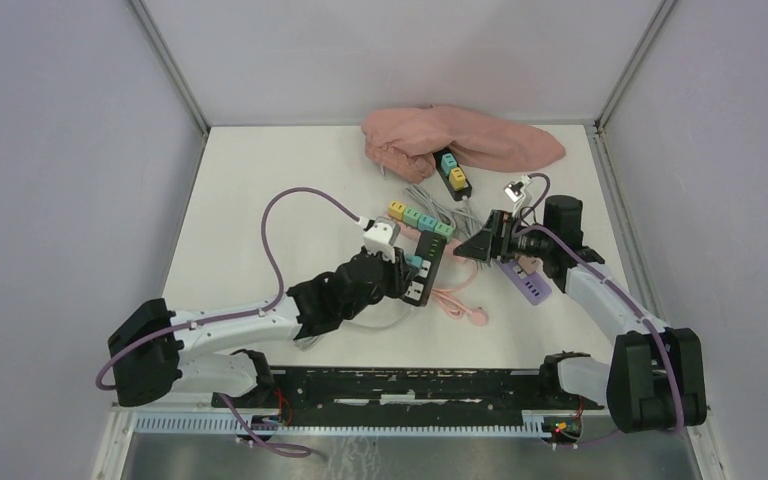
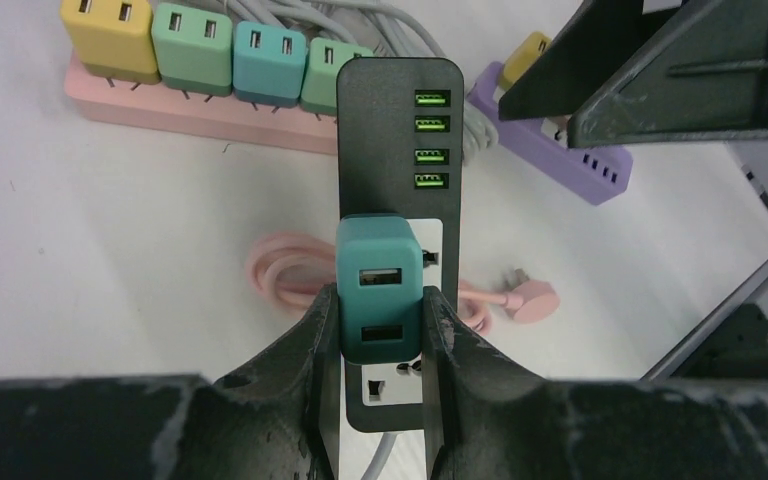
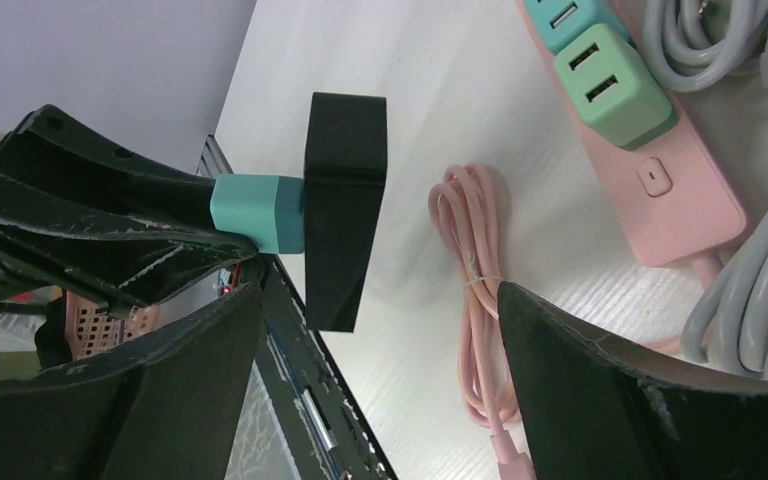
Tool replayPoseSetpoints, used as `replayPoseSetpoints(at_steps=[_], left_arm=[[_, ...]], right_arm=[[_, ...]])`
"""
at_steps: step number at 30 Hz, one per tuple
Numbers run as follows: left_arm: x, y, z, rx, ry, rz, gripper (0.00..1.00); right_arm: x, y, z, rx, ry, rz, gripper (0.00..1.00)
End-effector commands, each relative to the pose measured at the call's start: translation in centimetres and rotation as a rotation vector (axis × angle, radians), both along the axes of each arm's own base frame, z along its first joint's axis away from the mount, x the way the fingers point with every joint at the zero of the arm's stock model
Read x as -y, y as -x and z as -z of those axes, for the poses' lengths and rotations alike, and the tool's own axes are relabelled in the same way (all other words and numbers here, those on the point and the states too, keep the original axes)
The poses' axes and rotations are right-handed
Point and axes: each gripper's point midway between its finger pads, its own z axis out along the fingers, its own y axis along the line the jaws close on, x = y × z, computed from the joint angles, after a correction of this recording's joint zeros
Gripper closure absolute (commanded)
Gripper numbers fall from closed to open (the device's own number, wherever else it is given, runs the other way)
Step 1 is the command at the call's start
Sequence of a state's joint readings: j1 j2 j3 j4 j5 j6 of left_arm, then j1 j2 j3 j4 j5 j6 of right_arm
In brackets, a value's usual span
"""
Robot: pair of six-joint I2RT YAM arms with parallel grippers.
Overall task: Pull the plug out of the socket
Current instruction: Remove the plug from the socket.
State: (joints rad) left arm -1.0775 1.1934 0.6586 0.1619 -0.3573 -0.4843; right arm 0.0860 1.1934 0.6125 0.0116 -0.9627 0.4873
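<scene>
Left claw (image 2: 380,308) clamps teal plug (image 2: 378,270) seated on black socket (image 2: 398,125).

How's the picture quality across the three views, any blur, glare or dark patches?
Top external view: soft even light, faint shadows, all sharp. Left wrist view: teal plug and black power strip crisp; the jaws in the foreground dark and slightly soft. Right wrist view: the near jaws dark and soft, the white table bright without glare.

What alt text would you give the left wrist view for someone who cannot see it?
Two dark jaws clamp a teal plug on a black strip with four green ports. Behind lie a pink strip holding coloured plugs, a coiled pink cable and a purple strip.
</scene>
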Motion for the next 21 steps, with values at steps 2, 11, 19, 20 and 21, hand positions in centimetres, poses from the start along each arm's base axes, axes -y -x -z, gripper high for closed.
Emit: replayPoseSetpoints(at_steps=[2,11,19,20,21], left_arm=[[2.2,-2.3,-6.4,0.002,0.281,-0.241,0.97],[1.9,-3.7,-7.9,-0.016,0.38,-0.396,0.97],[2.8,-3.7,-8.8,-0.033,0.446,-0.407,0.97],[3.1,-3.7,-8.9,-0.033,0.447,-0.402,0.97],[3.4,-3.7,-9.0,-0.031,0.449,-0.401,0.97]], right_arm=[[-0.6,-0.6,-1.8,0.085,-0.01,0.014,0.07],[-1.4,1.1,-1.5,0.146,-0.001,-0.138,0.07],[-1.6,0.8,-2.1,0.138,-0.017,-0.107,0.06],[-1.5,0.7,-2.0,0.13,-0.017,-0.098,0.06],[-1.6,0.7,-2.0,0.124,-0.02,-0.095,0.07]])
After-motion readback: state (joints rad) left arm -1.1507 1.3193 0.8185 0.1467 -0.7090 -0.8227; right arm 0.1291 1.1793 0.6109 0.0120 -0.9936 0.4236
